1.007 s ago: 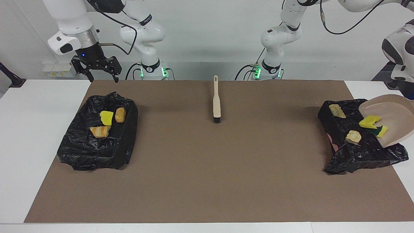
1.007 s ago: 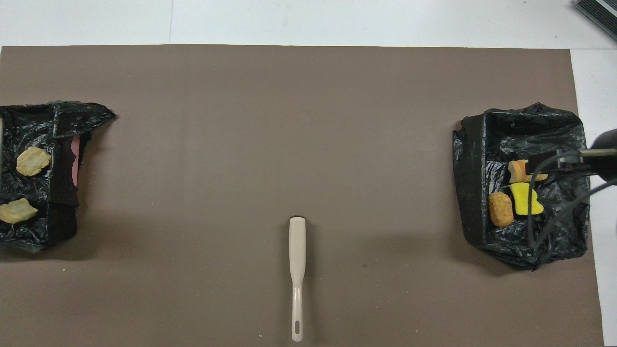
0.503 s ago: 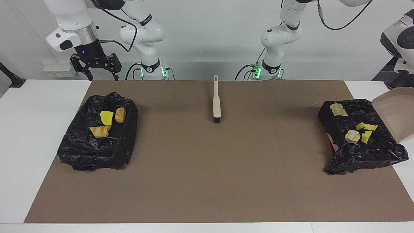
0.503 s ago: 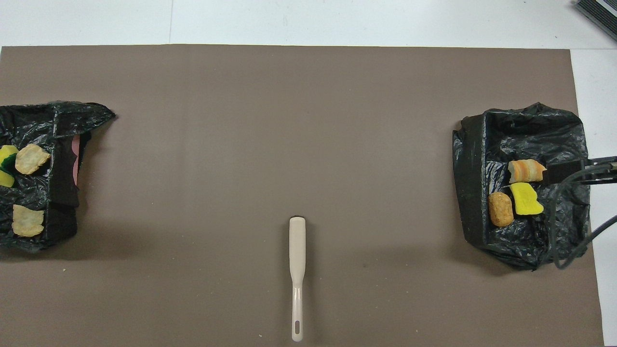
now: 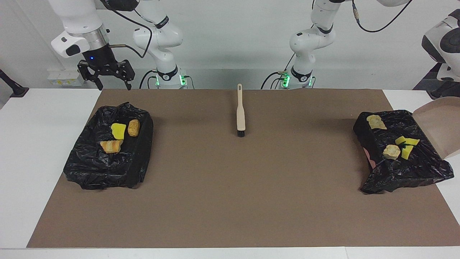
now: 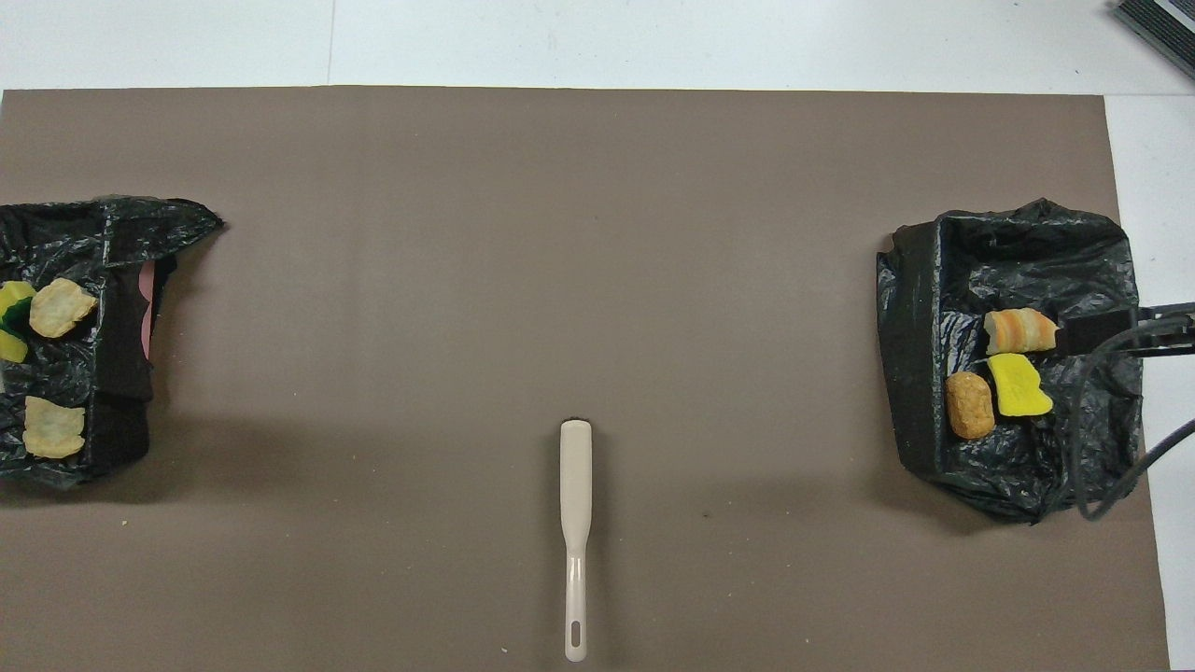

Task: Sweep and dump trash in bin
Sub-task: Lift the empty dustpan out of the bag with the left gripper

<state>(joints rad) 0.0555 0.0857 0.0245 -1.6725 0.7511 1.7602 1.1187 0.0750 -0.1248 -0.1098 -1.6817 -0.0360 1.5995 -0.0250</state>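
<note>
Two black-lined bins on brown mat [image 5: 230, 187], one at each arm's end of the table.

Bin at left arm's end [image 5: 402, 169]: holds 3 pcs of trash, a pale bread lump [image 5: 376, 122] at the side nearer the robots, a second bread lump [image 5: 391, 151] and yellow sponge chunks w/ green backing [image 5: 406, 145], those two touching. Overhead view shows same bin [image 6: 121, 373] partly cut by frame edge.

Bin at right arm's end [image 5: 107, 169]: yellow sponge [image 5: 118, 130], golden-brown lump [image 5: 133, 127] just beside it, croissant-like pc [image 5: 111, 145] a bit farther from robots.

Beige dustpan [image 5: 440, 124] up in air, tilted, at frame edge over table edge beside the left-end bin; nothing seen on it. Left gripper itself out of frame, but it holds the dustpan.

Right gripper [image 5: 107, 77] hangs in air over table edge near its bin, fingers spread apart, holding nothing.

Brush [image 5: 240, 111] lies flat at mid-mat, handle end toward robots, bristle end away; well apart from both bins.
</note>
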